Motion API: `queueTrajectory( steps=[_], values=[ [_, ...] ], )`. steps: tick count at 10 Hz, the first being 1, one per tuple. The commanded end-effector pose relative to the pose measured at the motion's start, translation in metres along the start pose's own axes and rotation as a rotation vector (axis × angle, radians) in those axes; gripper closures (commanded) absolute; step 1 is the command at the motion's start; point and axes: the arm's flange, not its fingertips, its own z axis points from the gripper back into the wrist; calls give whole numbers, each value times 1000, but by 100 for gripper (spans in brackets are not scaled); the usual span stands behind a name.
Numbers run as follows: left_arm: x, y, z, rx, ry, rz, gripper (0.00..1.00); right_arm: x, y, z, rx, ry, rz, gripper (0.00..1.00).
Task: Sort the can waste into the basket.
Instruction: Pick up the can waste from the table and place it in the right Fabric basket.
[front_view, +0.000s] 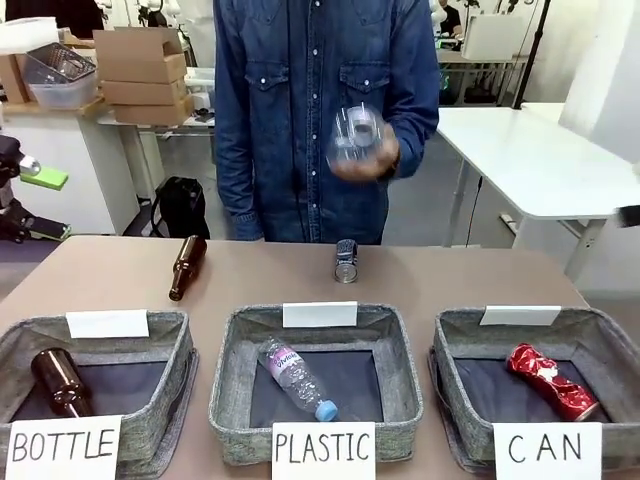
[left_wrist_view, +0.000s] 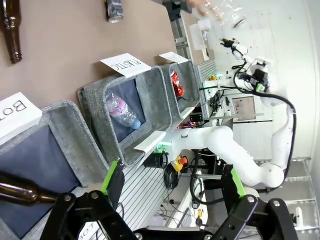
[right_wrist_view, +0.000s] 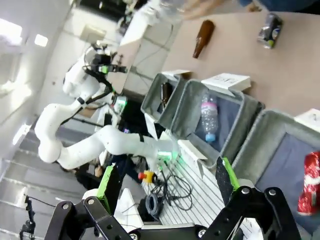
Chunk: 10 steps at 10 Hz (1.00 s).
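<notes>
The red can (front_view: 552, 380) already lies crumpled on the floor of the basket (front_view: 612, 338) labelled CAN, at my right end of the row. The dark can (front_view: 346, 261) is the one left out: it lies on its side on the desk (front_view: 470, 275) beyond the middle basket, just in front of the person and well apart from where it belongs. So I judge the job half done, with the pick of that second can still to come.

My left fingers (left_wrist_view: 111, 177) and my right fingers (right_wrist_view: 226, 177) are both spread as wide as they go and hold nothing; both hang back on my side, above the near edge of the baskets.

The right arm looks the better choice. It would have to reach over the baskets, come down around the can's sides, close, then carry it across and let go over the red one. The person's hand (front_view: 372, 152), holding something clear, hovers above that spot, so I should watch it.
</notes>
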Motion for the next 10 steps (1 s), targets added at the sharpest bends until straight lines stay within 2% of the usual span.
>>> queueTrajectory(
  steps=[1,3,4,5,6,7,10],
  values=[
    [0,0,2,-4,6,-23,0,-9,-2,-5,-83,-71,-16,0],
    [0,0,2,-4,6,-23,0,-1,-10,-22,-96,-44,-37,0],
    [0,0,2,-4,6,-23,0,13,-8,-40,-87,-18,-9,0],
    [0,0,2,-4,6,-23,0,38,-6,-73,-135,26,3,0],
    [0,0,2,-4,6,-23,0,57,-6,-100,-116,87,20,0],
    [0,0,2,-4,6,-23,0,57,-7,-93,-81,89,28,0],
    [0,0,2,-4,6,-23,0,1,-18,-20,-82,0,-28,0]
  ],
)
